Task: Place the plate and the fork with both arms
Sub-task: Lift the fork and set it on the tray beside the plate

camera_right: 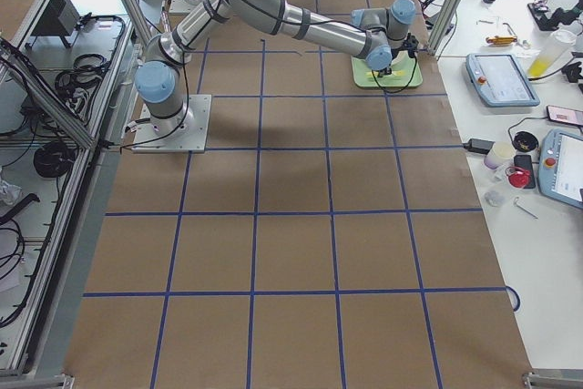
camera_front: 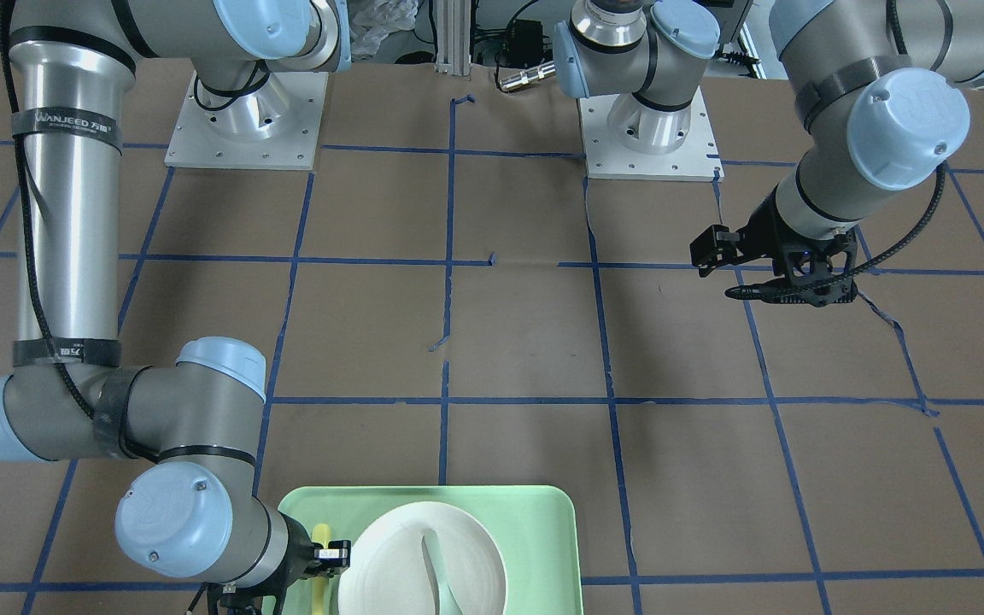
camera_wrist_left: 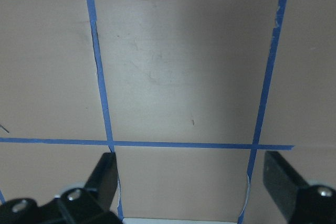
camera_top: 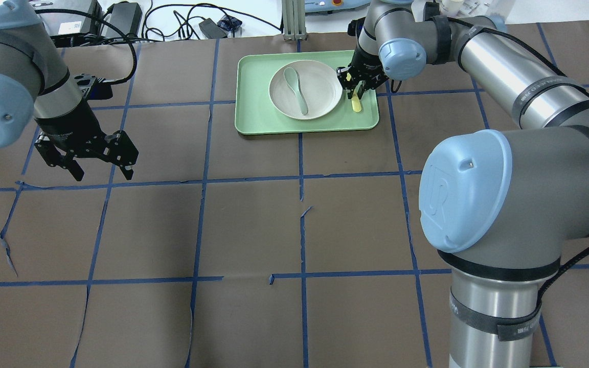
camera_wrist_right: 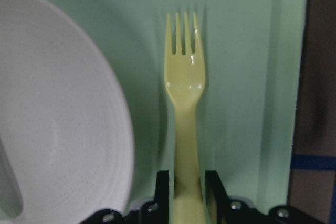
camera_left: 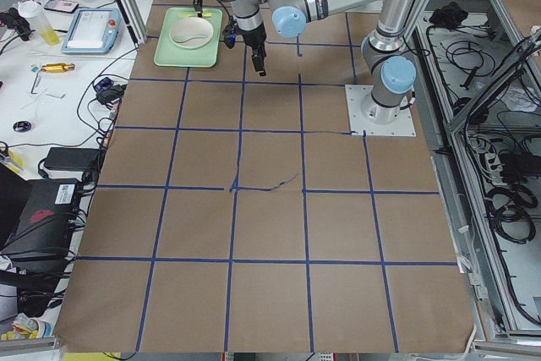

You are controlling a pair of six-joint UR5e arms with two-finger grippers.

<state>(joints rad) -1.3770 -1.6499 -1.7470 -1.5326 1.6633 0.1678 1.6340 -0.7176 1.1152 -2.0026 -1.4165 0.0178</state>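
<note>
One pale-yellow fork (camera_wrist_right: 184, 93) has its handle between the black jaws of the right gripper (camera_wrist_right: 187, 186), which are slightly open and do not grip it. The fork's tines point away from the gripper, over the floor of the mint-green tray (camera_top: 253, 115). I cannot tell if the tines touch the tray. The fork is just beside the round off-white plate (camera_top: 324, 87) and does not touch it. It sits between the plate and the tray rim on the robot's right. The plate lies flat in the middle of the tray. A grey-green spoon (camera_top: 294, 88) lies in the plate. The tray rests by the far edge of the brown table (camera_top: 253, 230), across from the robot, about halfway along that edge. Blue tape lines (camera_top: 302, 153) mark squares on the table. The left gripper (camera_top: 104, 176) hangs over bare table near the robot's left edge, well apart from the tray. Its jaws are spread wide with nothing between them.
</note>
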